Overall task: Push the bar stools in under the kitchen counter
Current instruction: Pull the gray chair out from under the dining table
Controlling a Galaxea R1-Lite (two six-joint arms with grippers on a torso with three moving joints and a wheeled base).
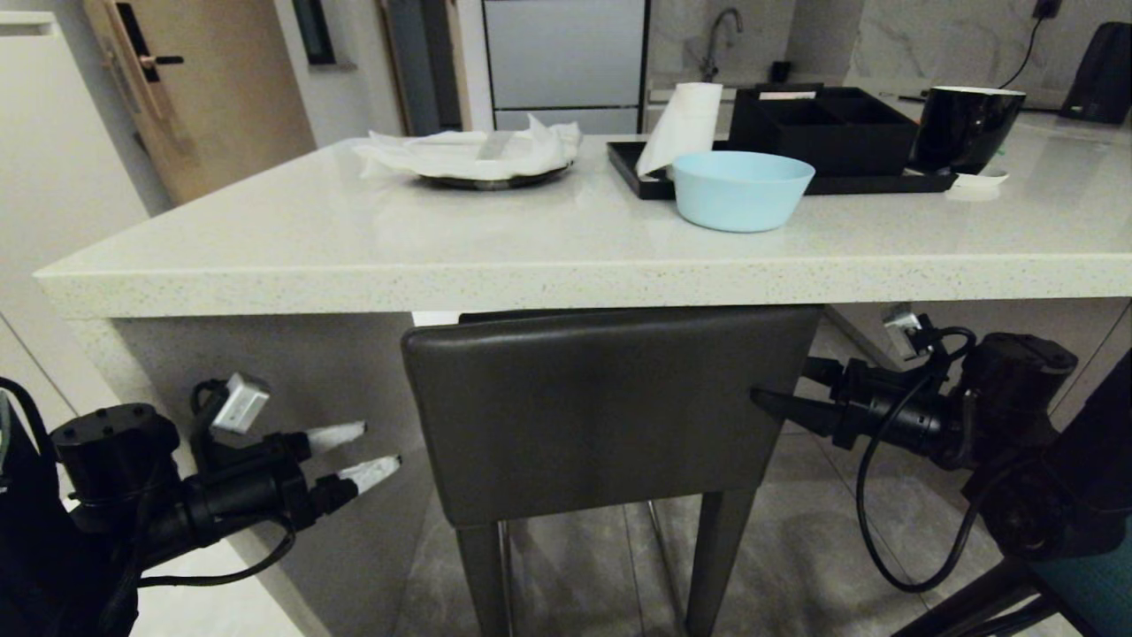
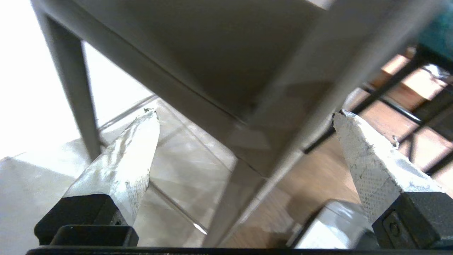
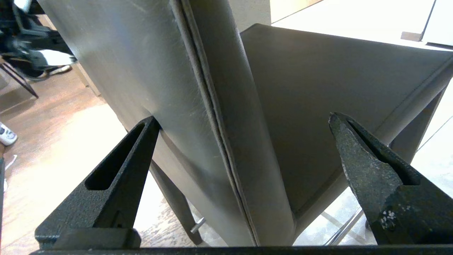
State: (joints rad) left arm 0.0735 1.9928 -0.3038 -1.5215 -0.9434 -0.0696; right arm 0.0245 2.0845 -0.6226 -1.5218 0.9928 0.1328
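The dark grey-brown bar stool (image 1: 610,407) stands at the middle, its boxy back just below the kitchen counter's (image 1: 566,283) front edge. My right gripper (image 1: 787,385) is open and straddles the back's right edge. In the right wrist view that edge (image 3: 226,141) runs between the black fingers of my right gripper (image 3: 242,118). My left gripper (image 1: 371,451), open with white-taped fingers, hovers just left of the back, empty. The left wrist view looks past the left gripper (image 2: 246,112) at the stool's seat and legs (image 2: 212,71). The teal stool (image 1: 1088,584) shows only at the lower right corner.
The counter's slab side panel (image 1: 292,372) stands behind my left arm. On top are a light blue bowl (image 1: 741,188), a black tray (image 1: 637,172) with an organiser, a paper roll (image 1: 685,124), a plate of white cloth (image 1: 478,155) and a black cup (image 1: 964,124).
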